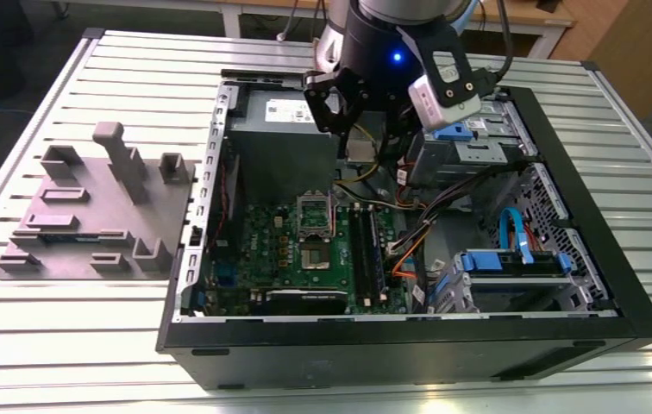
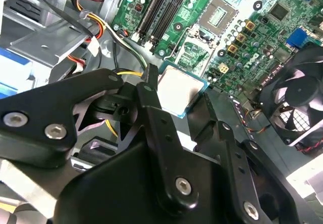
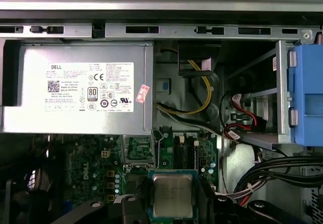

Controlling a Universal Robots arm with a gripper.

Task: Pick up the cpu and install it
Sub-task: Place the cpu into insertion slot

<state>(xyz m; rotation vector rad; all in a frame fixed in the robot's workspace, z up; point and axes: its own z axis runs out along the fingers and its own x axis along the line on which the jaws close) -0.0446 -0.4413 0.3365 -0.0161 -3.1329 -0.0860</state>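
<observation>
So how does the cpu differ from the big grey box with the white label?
The cpu is small, flat and square; the grey box is far larger and oblong. The grey box carries a white label; the cpu has none. The cpu is held in the hand above the green motherboard; the grey box sits mounted in the case. Both have a silver-grey metal surface.
</observation>
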